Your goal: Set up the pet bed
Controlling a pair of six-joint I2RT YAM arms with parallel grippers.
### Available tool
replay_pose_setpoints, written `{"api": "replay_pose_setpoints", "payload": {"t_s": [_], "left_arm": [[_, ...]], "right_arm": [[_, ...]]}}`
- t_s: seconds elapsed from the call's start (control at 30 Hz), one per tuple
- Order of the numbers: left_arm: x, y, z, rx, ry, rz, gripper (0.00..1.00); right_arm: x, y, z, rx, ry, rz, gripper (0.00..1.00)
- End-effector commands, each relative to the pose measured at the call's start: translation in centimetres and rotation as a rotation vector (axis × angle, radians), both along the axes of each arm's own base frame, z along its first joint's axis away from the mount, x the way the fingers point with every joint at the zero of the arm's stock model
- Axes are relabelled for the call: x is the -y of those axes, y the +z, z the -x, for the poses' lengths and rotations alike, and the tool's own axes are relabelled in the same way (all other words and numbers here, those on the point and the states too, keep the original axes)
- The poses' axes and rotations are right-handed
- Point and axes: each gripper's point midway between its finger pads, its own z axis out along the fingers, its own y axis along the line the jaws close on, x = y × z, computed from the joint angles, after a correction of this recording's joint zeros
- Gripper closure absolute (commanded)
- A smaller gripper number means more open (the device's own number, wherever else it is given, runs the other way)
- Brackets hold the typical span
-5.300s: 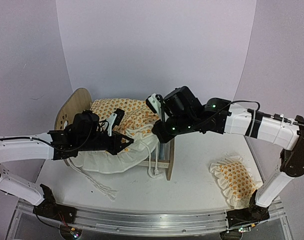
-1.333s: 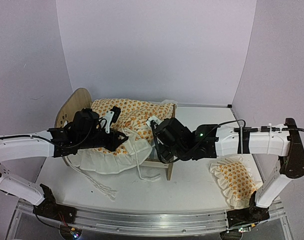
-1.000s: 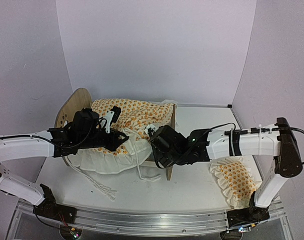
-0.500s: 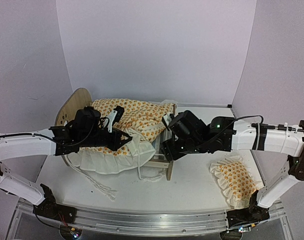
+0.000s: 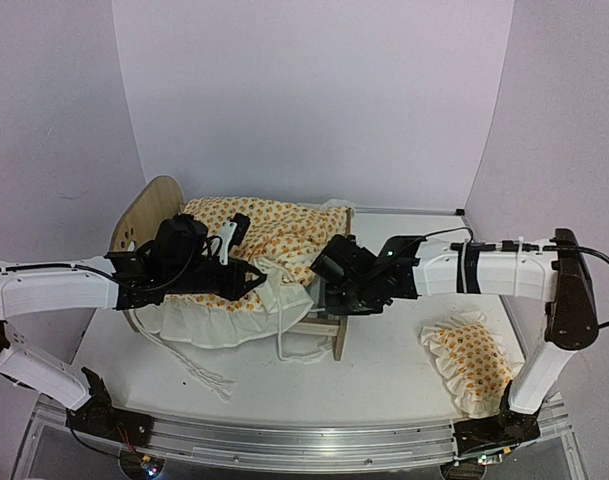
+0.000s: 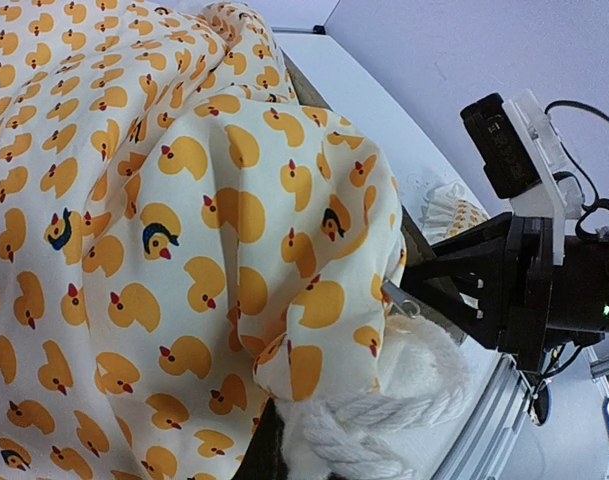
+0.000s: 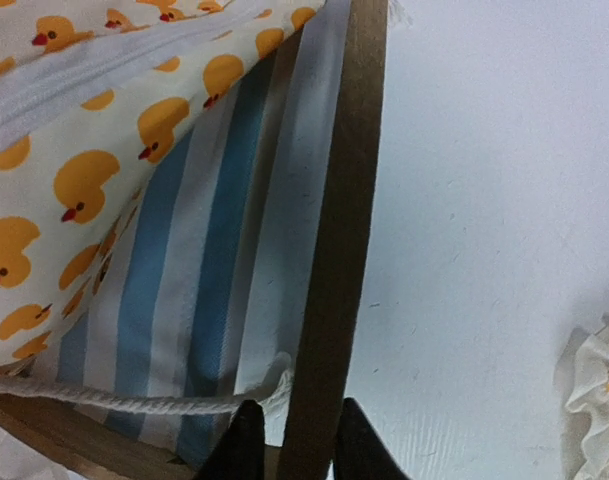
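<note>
- The right gripper [image 7: 299, 447] was closing on the end board of the one light-wood pet bed [image 7: 336, 200] with a blue-striped mattress.
- The left gripper [image 5: 252, 281] pinched one duck-print ruffled quilt [image 6: 184, 200] draped over that bed.
- One matching pillow [image 5: 476, 362] lay apart on the white table [image 5: 384, 385].

White table [image 5: 384, 372], metal rail [image 5: 304, 445] along its near edge. Pet bed [image 5: 149, 212] stands on the table left of centre, round headboard at far left, foot end approx mid-table. Pillow [image 5: 474, 365] w/ duck print & white ruffle lies flat on the right side, near the front, well apart from the bed. White cord [image 5: 212, 384] trails over the tabletop in front of the bed; a 2nd loop lies by the near leg at the foot end. Quilt [image 5: 274, 235] hangs over the bed's front, ruffle low; can't tell if it touches the table. Right wrist view: bare tabletop [image 7: 484, 200] beside the bed's side board, pillow ruffle [image 7: 594, 390] at the corner
</note>
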Motion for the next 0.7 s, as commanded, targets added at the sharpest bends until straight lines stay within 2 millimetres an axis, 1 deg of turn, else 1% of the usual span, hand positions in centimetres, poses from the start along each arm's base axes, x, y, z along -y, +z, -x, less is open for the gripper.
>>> {"api": "replay_pose_setpoints", "payload": {"t_s": [0.0,0.03,0.13,0.17,0.27,0.33,0.4,0.47,0.5,0.53,0.57,0.67], "left_arm": [[-0.1,2.3,-1.4,0.007,0.071,0.020,0.94],[-0.3,2.4,-1.6,0.000,0.086,0.010,0.90],[-1.0,2.9,-1.6,0.000,0.118,-0.001,0.72],[-1.3,3.5,-1.5,0.005,0.125,0.006,0.64],[-2.0,5.0,-0.7,0.011,0.123,0.035,0.42],[-2.2,6.3,0.5,0.018,0.094,0.071,0.34],[-2.3,7.3,2.1,0.022,0.061,0.110,0.28],[-2.3,8.3,3.9,0.027,0.028,0.150,0.26],[-2.1,8.5,4.9,0.031,0.006,0.164,0.20],[-1.8,8.8,5.9,0.039,-0.019,0.183,0.12],[-1.4,9.2,7.1,0.051,-0.052,0.209,0.06],[0.1,9.7,10.8,0.093,-0.164,0.308,0.03]], "right_arm": [[-2.2,1.0,-1.0,-0.028,-0.108,-0.097,0.88],[-2.5,1.0,-1.0,-0.043,-0.111,-0.097,0.92],[-2.4,1.3,-0.9,-0.058,-0.177,-0.076,1.00],[-2.2,1.5,-1.0,-0.059,-0.207,-0.072,1.00],[-3.6,2.9,-1.1,-0.080,-0.210,-0.119,1.00],[-4.2,4.2,-1.3,-0.085,-0.229,-0.157,1.00],[-4.2,5.6,-1.6,-0.067,-0.259,-0.191,1.00],[-3.9,7.0,-2.0,-0.030,-0.275,-0.210,1.00],[-3.8,7.8,-2.2,-0.012,-0.280,-0.223,1.00],[-3.9,8.4,-2.3,0.000,-0.270,-0.242,1.00],[-4.1,8.9,-2.4,0.007,-0.261,-0.255,1.00],[-4.1,10.4,-2.8,0.042,-0.257,-0.271,1.00]]}}
